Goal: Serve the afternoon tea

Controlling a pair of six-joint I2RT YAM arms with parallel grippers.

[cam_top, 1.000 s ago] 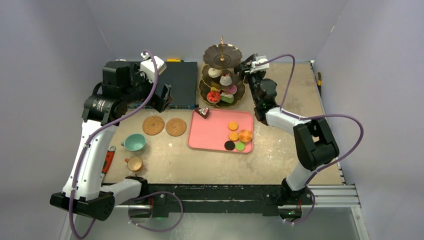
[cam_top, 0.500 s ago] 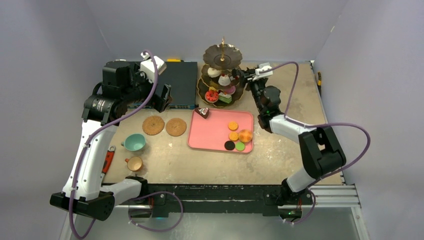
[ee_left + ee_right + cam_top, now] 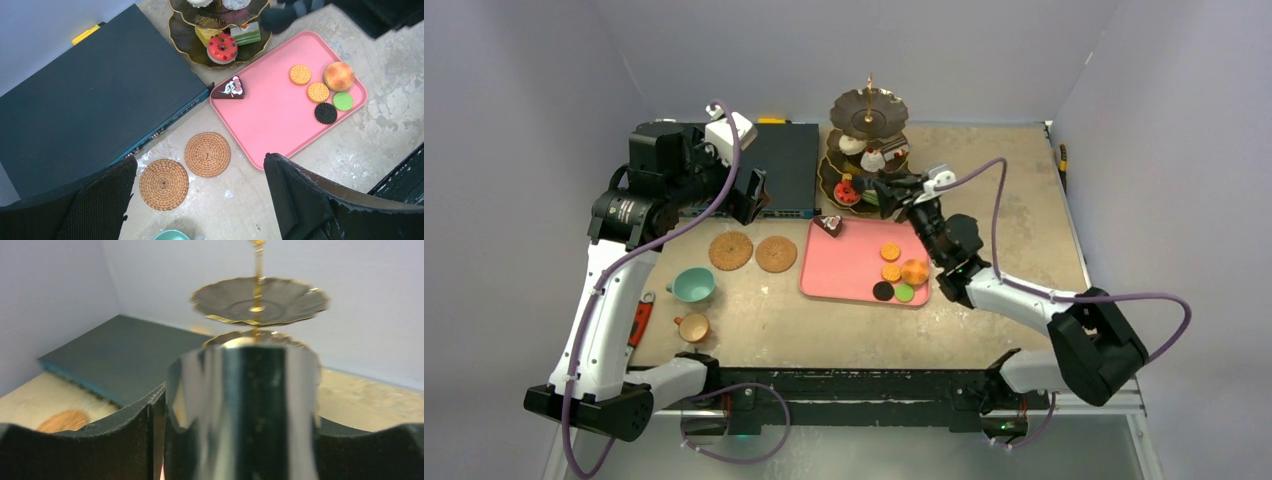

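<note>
Nearest, the teal cup (image 3: 692, 285) and tan cup (image 3: 692, 327) sat beside two coasters (image 3: 207, 154), which showed between the wide-spread fingers of the left gripper (image 3: 199, 162). Farther, over the pink tray (image 3: 849, 270), the right gripper (image 3: 886, 190) was clamped on black tongs (image 3: 240, 410), their tips just beside the cakes (image 3: 222, 46) on the stand (image 3: 884, 105)'s lowest tier.

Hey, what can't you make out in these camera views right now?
1. Right wrist view: blurred shiny object in the right claw hides lower tiers of the stand; identity unclear.
2. Left wrist view: teal cup cut off by the bottom edge.
3. Top view: tan cup contents too small to tell.
</note>
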